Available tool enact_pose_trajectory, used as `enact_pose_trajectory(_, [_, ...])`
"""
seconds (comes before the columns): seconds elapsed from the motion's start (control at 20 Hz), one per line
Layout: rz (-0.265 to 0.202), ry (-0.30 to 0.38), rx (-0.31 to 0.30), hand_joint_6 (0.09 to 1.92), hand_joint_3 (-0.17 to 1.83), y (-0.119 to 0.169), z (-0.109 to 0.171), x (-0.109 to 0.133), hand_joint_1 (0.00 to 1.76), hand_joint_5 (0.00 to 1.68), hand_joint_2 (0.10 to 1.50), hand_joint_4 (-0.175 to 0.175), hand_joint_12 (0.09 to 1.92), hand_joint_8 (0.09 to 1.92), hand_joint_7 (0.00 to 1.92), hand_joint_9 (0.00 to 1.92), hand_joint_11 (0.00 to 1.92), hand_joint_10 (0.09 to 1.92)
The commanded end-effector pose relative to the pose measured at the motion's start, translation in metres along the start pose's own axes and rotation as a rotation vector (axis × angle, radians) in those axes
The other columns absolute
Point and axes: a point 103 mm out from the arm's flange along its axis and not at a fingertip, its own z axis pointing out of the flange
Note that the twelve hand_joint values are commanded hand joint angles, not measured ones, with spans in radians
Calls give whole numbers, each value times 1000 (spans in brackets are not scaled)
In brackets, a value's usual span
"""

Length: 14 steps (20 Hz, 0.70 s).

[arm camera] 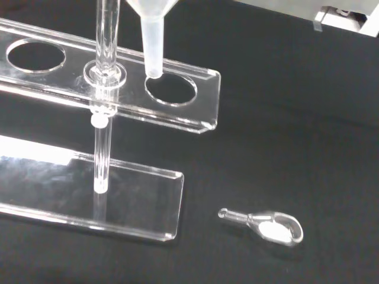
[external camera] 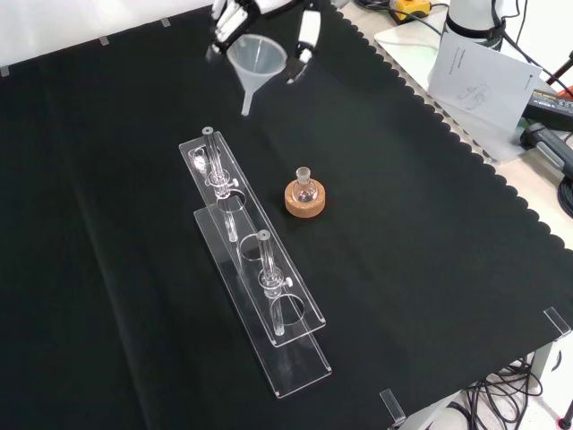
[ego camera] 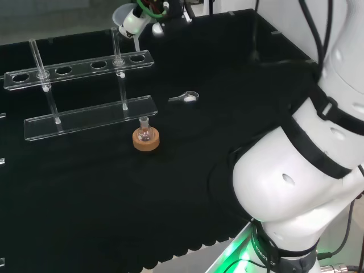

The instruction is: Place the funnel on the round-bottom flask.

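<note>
A clear plastic funnel (external camera: 257, 61) hangs in the air, stem down, with my hand (external camera: 307, 36) shut on its rim at the top of the front view. In the head view the hand (ego camera: 136, 21) and funnel (ego camera: 121, 15) sit at the top, above the right end of the rack. In the wrist view the funnel's stem (arm camera: 153, 44) ends just over the rack's end hole. The small round-bottom flask (external camera: 304, 186) stands upright on a cork ring (external camera: 305, 202), some way from the hand; in the head view the flask (ego camera: 145, 131) is at the middle.
A clear two-tier rack (external camera: 253, 269) holding two glass tubes lies left of the flask in the front view. A small glass scoop (ego camera: 187, 98) with white powder lies on the cloth, also seen as the scoop (arm camera: 269, 225) close up. Papers (external camera: 483, 67) lie beyond the cloth's right edge.
</note>
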Motion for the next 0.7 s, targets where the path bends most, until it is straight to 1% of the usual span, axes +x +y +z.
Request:
enact_pose_trajectory(0.05, [50,52,8,533,457,-51,7,6,700,650,809,-61,1055,682,905,1297,906,379])
enact_pose_trajectory(0.2, [29,59,12,539,458,-62,13,9,700,648,809,-62,1055,685,904,1297,906,378])
enact_pose_trajectory(0.25, [44,55,21,540,458,-64,17,12,700,647,809,-63,1055,686,904,1297,906,378])
enact_pose_trajectory(0.3, [40,61,19,542,458,-68,20,13,700,646,809,-63,1055,687,903,1296,906,378])
enact_pose_trajectory(0.4, [18,68,14,545,458,-74,27,19,699,645,809,-63,1055,688,902,1296,906,378])
enact_pose_trajectory(0.5, [-4,72,22,548,458,-79,37,22,699,644,809,-63,1055,690,901,1295,906,378])
enact_pose_trajectory(0.6, [-17,71,22,550,459,-81,48,26,699,643,809,-63,1055,691,901,1294,906,378])
enact_pose_trajectory(0.7, [-29,73,8,553,459,-81,59,28,700,643,809,-64,1055,693,901,1294,905,378])
